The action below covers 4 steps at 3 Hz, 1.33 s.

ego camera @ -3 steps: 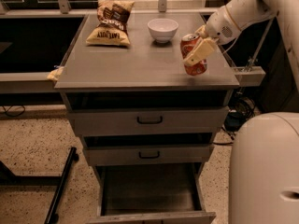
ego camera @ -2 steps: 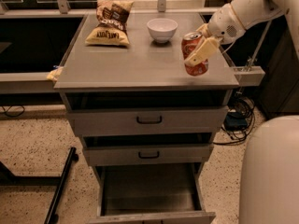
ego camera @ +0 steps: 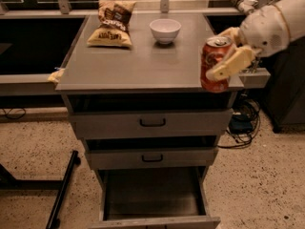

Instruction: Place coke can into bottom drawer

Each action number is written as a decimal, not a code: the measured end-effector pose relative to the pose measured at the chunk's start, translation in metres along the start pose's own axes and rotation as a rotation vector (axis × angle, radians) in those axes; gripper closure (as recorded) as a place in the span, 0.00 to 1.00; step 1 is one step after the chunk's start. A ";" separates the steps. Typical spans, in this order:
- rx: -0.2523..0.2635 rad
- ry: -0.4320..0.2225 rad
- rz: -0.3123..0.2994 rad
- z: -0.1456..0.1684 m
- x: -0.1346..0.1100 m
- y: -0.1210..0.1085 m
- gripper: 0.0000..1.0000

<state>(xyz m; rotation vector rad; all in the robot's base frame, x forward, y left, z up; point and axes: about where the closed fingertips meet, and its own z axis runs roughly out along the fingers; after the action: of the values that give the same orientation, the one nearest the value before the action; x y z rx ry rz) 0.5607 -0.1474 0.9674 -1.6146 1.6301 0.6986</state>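
The red coke can (ego camera: 214, 64) with a silver top is held upright in my gripper (ego camera: 228, 57), at the front right corner of the grey cabinet top (ego camera: 138, 61). The cream fingers (ego camera: 232, 63) are shut on the can from the right side. The white arm reaches in from the upper right. The bottom drawer (ego camera: 152, 197) is pulled open at the cabinet's foot, below and left of the can, and its plain grey inside holds nothing.
A chip bag (ego camera: 113, 23) and a white bowl (ego camera: 165, 30) sit at the back of the cabinet top. Two shut drawers with black handles (ego camera: 152, 122) are above the open one. Cables (ego camera: 243, 123) lie on the floor at the right. A black bar (ego camera: 63, 194) stands at the left.
The can and my gripper have come forward and up, from over the right side of the cabinet top to its front right corner. The camera has not moved.
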 end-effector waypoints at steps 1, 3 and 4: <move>-0.021 -0.035 0.038 0.000 0.012 0.019 1.00; -0.018 -0.052 0.020 0.005 0.021 0.037 1.00; 0.006 -0.109 -0.029 0.027 0.056 0.066 1.00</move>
<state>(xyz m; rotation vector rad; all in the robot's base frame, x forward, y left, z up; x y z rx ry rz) 0.5014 -0.1554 0.8993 -1.5649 1.5265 0.7527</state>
